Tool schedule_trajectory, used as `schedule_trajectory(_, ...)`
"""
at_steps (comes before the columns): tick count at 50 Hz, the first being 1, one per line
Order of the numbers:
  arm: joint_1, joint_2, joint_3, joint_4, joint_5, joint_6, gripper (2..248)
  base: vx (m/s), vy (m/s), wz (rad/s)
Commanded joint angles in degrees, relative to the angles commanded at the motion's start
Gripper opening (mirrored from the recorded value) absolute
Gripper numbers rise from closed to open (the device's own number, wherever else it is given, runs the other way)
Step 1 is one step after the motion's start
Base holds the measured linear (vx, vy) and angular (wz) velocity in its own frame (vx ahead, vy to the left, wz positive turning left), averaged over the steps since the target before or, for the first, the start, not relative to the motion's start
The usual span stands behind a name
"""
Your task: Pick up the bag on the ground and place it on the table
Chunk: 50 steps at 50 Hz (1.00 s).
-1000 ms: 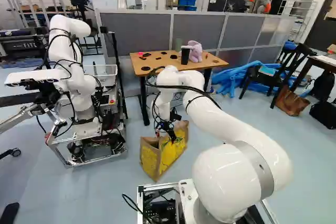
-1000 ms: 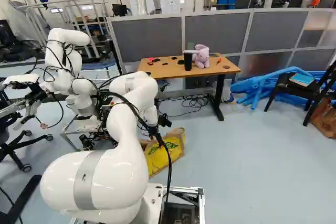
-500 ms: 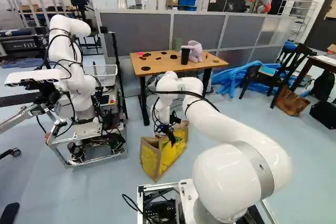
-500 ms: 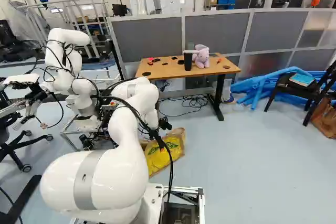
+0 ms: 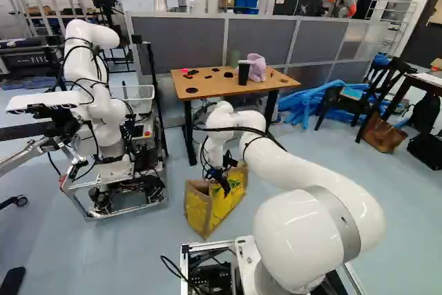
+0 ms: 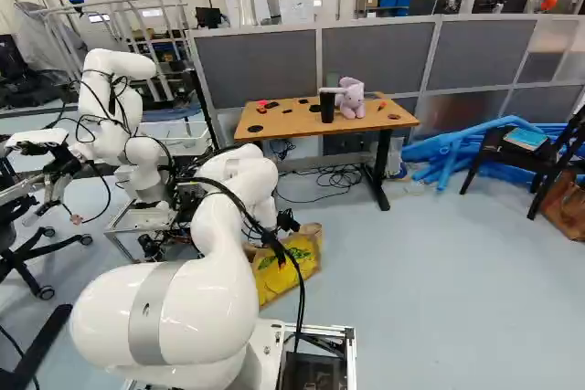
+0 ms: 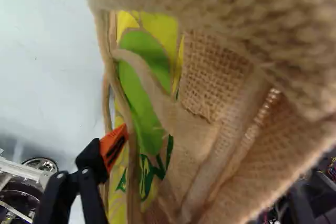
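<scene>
Since the earlier frame, the white arm (image 5: pixel 311 177) has lowered its wrist section slightly; the bag has kept its place on the floor, and the base has not moved.

Workpiece: a tan woven bag with yellow panels (image 5: pixel 200 213), standing upright on the smooth pale blue floor (image 5: pixel 138 246), ahead of the base and short of the wooden-topped table (image 5: pixel 224 86).

End effector: the black gripper (image 5: pixel 224 183) is at the bag's mouth, released, with its fingers spread. The visible orange pad (image 7: pixel 112 142) lies against the bag's edge; the other finger is largely hidden by fabric, and no two-sided grip shows.

Material: coarse, burlap-like weave; thick, rounded upper edge; glossy yellow panel with a green leaf print (image 7: pixel 139 64). A flat, smoother tan strap (image 7: pixel 147 80) crosses the side. The walls fold inward and will probably yield under load.

Step in hand: grasp alignment. Next, seat the strap or rim between both pads, close, and confirm the hold before lifting. Caution: closing on a loose fold could let the bag slip or tilt. Lift above the table's near edge before placing.
</scene>
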Motion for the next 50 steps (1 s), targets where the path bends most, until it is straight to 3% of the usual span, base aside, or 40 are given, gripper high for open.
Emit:
schedule_trajectory(5, 0.0, -0.3, -0.3, 0.0, 0.0, 0.0, 217, 0.000, 0.000, 0.000)
schedule_trajectory(6, 0.0, -0.3, -0.3, 0.0, 0.0, 0.0, 179, 0.000, 0.000, 0.000)
schedule_trajectory(10, 0.0, -0.3, -0.4, 0.0, 0.0, 0.0, 179, 0.000, 0.000, 0.000)
schedule_trajectory(11, 0.0, -0.3, -0.4, 0.0, 0.0, 0.0, 142, 0.000, 0.000, 0.000)
schedule_trajectory(15, 0.0, -0.3, -0.4, 0.0, 0.0, 0.0, 142, 0.000, 0.000, 0.000)
schedule_trajectory(16, 0.0, -0.3, -0.4, 0.0, 0.0, 0.0, 105, 0.000, 0.000, 0.000)
schedule_trajectory(20, 0.0, -0.3, -0.4, 0.0, 0.0, 0.0, 105, 0.000, 0.000, 0.000)
schedule_trajectory(21, 0.0, -0.3, -0.4, 0.0, 0.0, 0.0, 69, 0.000, 0.000, 0.000)
schedule_trajectory(26, 0.0, 0.0, 0.0, 0.0, 0.0, 0.0, 69, 0.000, 0.000, 0.000)
schedule_trajectory(27, 0.0, 0.1, 0.1, 0.0, 0.0, 0.0, 35, 0.000, 0.000, 0.000)
schedule_trajectory(31, 0.0, 0.9, 0.9, 0.0, 0.0, 0.0, 35, 0.000, 0.000, 0.000)
schedule_trajectory(32, 0.0, 1.1, 1.2, 0.0, 0.0, 0.0, 24, 0.000, 0.000, 0.000)
schedule_trajectory(50, 0.0, 5.1, 5.4, 0.0, 0.0, 0.0, 24, 0.000, 0.000, 0.000)
